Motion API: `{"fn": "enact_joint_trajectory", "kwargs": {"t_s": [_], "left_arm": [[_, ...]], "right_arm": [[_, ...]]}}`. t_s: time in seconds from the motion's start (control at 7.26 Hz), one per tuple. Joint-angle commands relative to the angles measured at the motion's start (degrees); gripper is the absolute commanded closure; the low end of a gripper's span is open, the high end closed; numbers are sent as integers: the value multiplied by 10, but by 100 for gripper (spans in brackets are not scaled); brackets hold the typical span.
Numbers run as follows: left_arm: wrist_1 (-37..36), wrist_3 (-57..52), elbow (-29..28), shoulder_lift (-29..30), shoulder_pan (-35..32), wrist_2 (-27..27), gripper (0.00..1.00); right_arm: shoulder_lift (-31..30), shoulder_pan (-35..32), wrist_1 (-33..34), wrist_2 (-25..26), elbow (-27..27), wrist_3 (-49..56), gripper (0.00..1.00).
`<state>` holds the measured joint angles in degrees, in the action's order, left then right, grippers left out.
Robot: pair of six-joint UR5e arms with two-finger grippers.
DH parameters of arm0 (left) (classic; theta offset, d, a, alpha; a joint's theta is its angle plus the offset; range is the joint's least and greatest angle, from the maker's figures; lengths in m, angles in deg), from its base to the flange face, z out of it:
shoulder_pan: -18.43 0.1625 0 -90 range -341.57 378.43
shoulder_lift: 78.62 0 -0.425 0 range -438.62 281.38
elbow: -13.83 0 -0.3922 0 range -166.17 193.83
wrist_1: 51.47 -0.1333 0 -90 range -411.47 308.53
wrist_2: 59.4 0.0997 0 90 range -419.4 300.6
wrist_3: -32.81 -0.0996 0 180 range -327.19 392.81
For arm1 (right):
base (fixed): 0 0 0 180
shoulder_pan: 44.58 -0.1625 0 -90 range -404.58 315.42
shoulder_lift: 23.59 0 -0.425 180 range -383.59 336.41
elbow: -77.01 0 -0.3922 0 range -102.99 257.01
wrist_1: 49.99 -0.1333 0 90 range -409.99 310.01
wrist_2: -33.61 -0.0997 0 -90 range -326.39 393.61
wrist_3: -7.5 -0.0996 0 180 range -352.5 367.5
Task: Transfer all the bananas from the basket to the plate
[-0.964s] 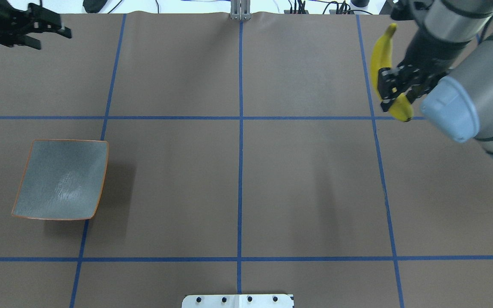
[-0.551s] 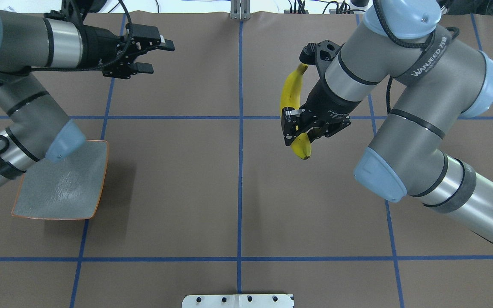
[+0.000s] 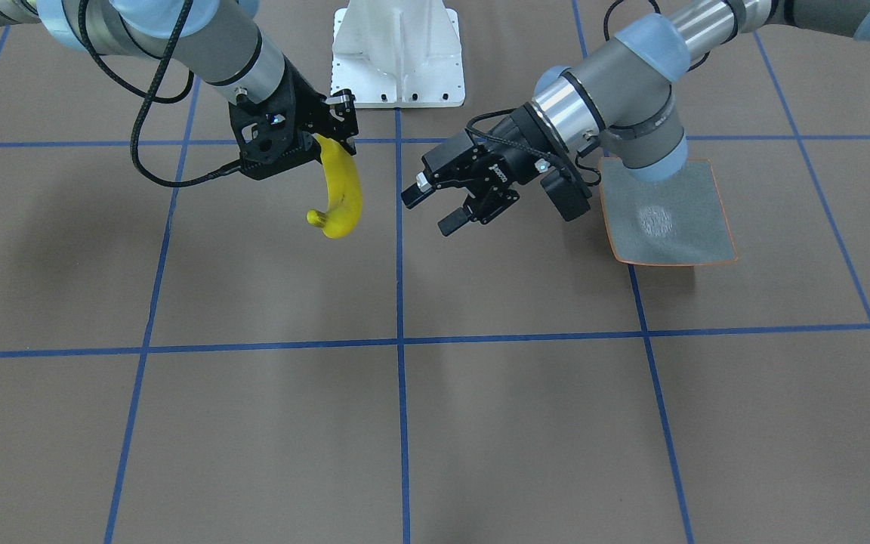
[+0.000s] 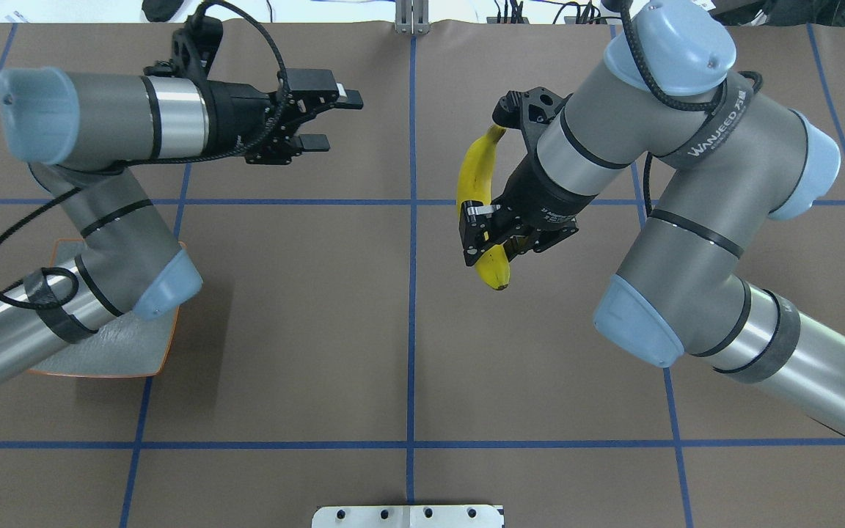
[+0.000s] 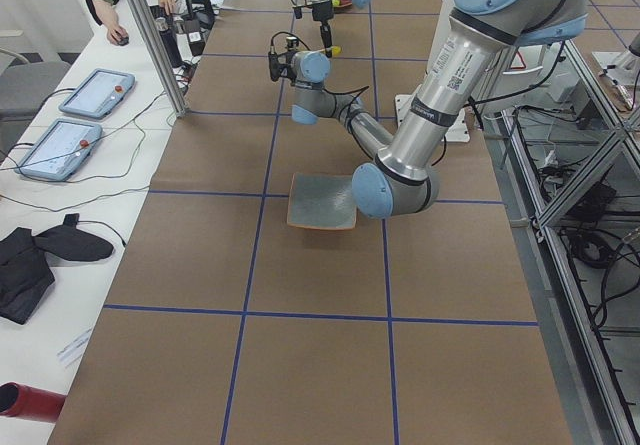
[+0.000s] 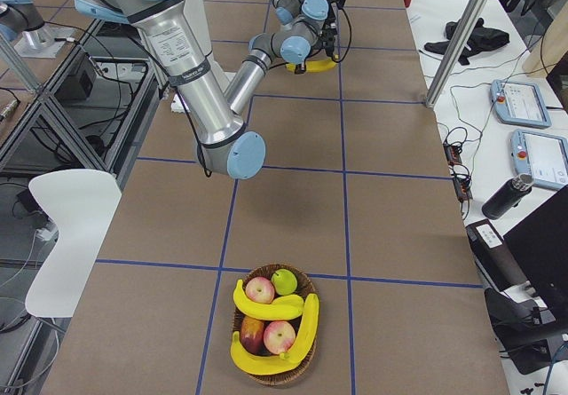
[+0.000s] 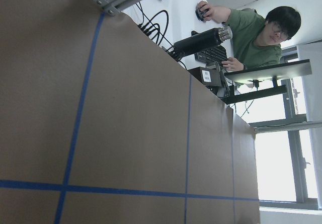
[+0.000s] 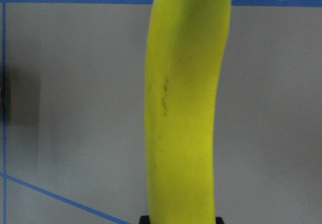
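Brown paper with a blue tape grid covers the table point(image 4: 320, 330), and you have both arms meeting over its middle. Your right gripper point(image 4: 487, 238) is clamped on 1 banana point(image 4: 471, 169), held in the air near its blunt end. That leaves the long stem half sticking out free, which looks meant to give a second grip somewhere to land. Your left gripper point(image 4: 331, 121) points at it from across the centre line, fingers spread and empty, near the fruit but not touching.

This looks like a hand-over forced by the layout. The basket point(image 6: 282, 380) sits at the table's right end with 3 more bananas point(image 6: 266, 309) among apples point(image 6: 260, 290). The plate point(image 3: 669, 219) lies well apart on the left, partly under the left arm's elbow point(image 4: 166, 282), with nothing on the part you can see.

White lettering point(image 4: 712, 132) on the right arm reads "WANJEED"; the characters after it are too small to read.
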<state>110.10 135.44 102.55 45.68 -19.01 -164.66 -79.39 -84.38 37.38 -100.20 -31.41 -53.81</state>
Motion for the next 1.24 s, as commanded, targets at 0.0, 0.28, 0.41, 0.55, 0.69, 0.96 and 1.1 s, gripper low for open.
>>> {"fn": "enact_joint_trajectory", "kwargs": {"t_s": [0.0,0.28,0.41,0.55,0.69,0.96,1.1], "left_arm": [[2,1,-17,22,29,10,0],[3,1,-23,28,44,17,0],[2,1,-25,29,52,17,0],[2,1,-26,31,56,17,0],[0,1,-29,33,63,17,0],[1,1,-49,49,69,17,4],[1,0,-50,49,72,17,16]], "right_arm": [[1,12,-14,0,0,-1,100],[1,17,-14,-1,0,0,100],[1,17,-14,-5,0,0,100],[1,17,-14,-8,0,0,100],[1,16,-14,-10,0,0,100],[1,16,-14,-10,0,0,100],[2,16,-14,-10,0,0,100]]}}
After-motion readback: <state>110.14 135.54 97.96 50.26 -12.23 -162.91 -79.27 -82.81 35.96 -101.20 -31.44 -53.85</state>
